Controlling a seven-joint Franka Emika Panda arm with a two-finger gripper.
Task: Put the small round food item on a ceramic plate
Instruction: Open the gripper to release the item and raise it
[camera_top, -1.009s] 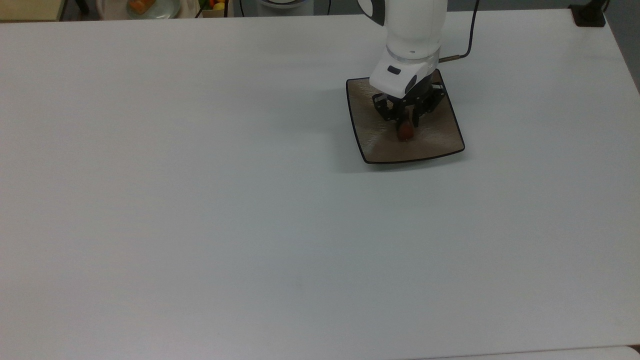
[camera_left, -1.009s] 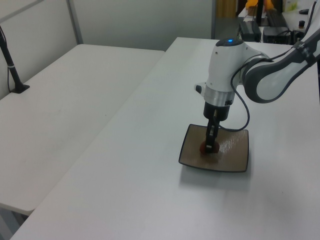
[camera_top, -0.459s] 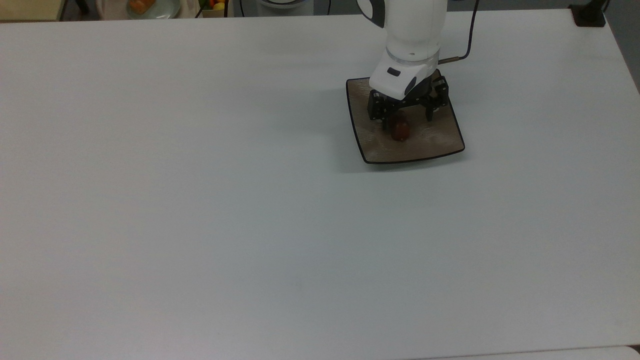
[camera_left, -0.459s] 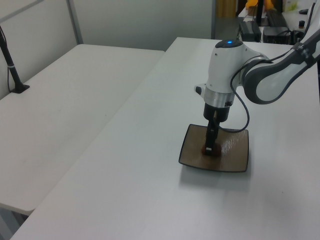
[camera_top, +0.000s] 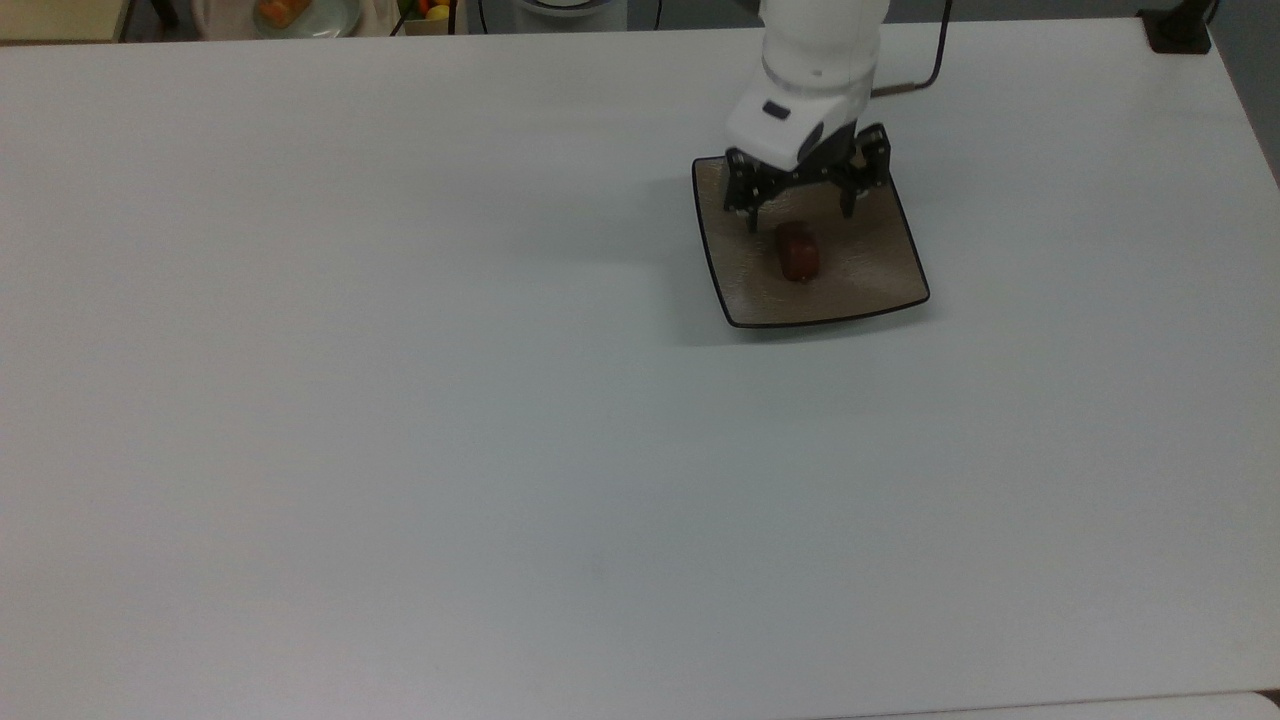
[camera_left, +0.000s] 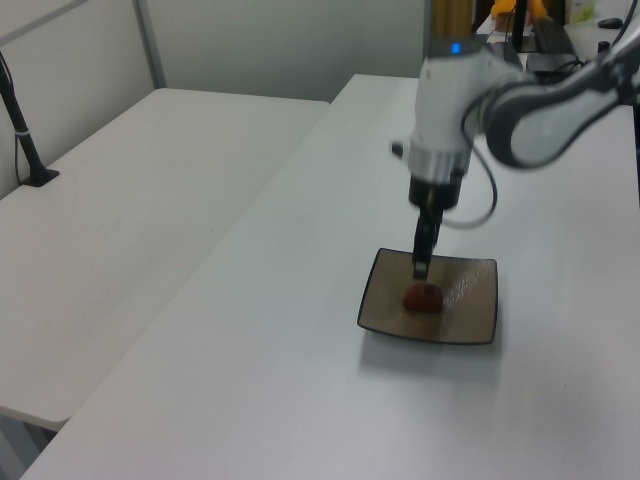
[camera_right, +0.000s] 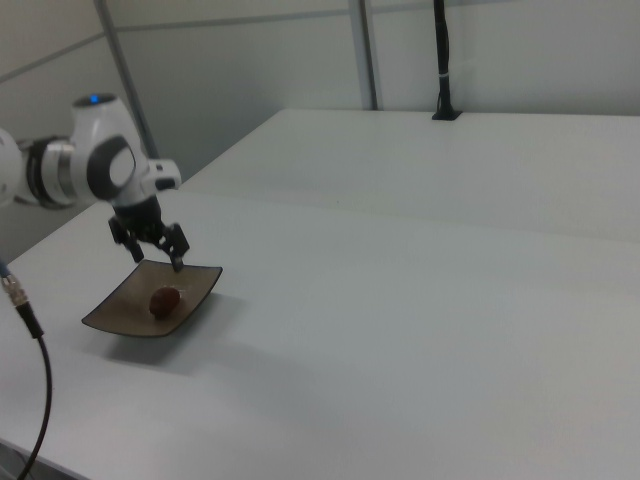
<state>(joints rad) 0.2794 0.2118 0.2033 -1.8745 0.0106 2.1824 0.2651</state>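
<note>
Reddish-brown and lumpy, the small round food item (camera_top: 798, 251) lies on the ceramic plate (camera_top: 880, 285), near the plate's middle, with bare glaze all around it. In the left view it (camera_left: 423, 297) sits free of me, and in the right view it (camera_right: 165, 300) rests low in the dish of the plate (camera_right: 110, 318).

My pincer (camera_top: 803, 218) hangs above the plate's far edge in the top view, spread wide and holding nothing — its two fingers stand apart on either side, clear of the food. In the right view the pincer (camera_right: 152, 252) is raised off the plate, and the left view shows it (camera_left: 421, 268) just above the lump.

As I judge it, the placing is done and I am in the release-and-retreat step. The next move calls for little: a straight lift away, fingers kept apart so neither clips the lump or the plate's upturned corner — then off over the white tabletop (camera_top: 400, 400).
</note>
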